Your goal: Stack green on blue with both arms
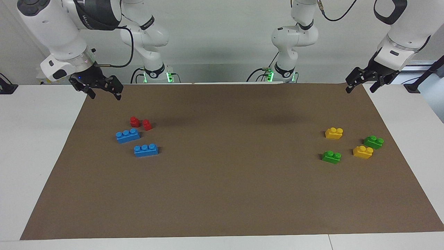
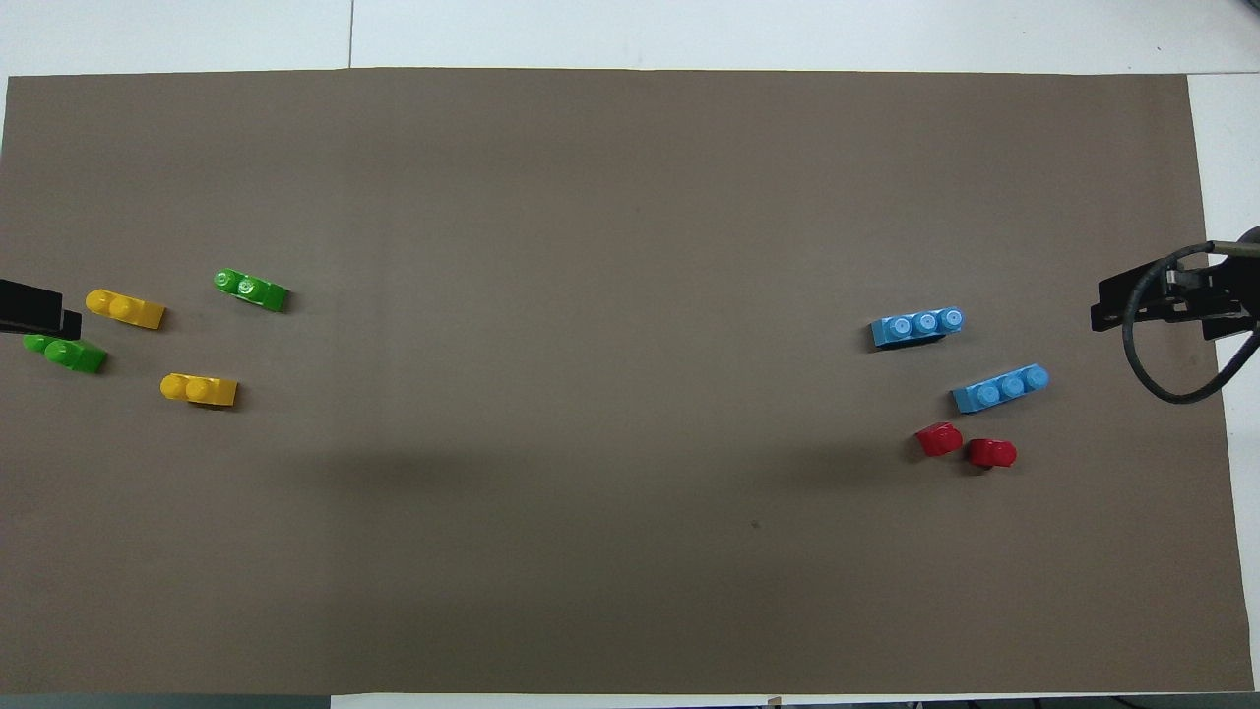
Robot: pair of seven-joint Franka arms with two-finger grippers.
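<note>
Two green bricks (image 1: 331,156) (image 1: 373,141) lie on the brown mat toward the left arm's end; they also show in the overhead view (image 2: 251,290) (image 2: 65,353). Two blue three-stud bricks (image 1: 127,135) (image 1: 146,150) lie toward the right arm's end, also in the overhead view (image 2: 1001,389) (image 2: 916,327). My left gripper (image 1: 361,86) (image 2: 34,310) hangs open and empty over the mat's edge at its own end. My right gripper (image 1: 104,93) (image 2: 1162,300) hangs open and empty over the mat's edge at its own end. Neither touches a brick.
Two yellow bricks (image 1: 334,133) (image 1: 363,151) lie among the green ones. Two small red pieces (image 1: 134,121) (image 1: 147,124) stand beside the blue bricks, nearer to the robots. The brown mat (image 1: 222,194) covers most of the white table.
</note>
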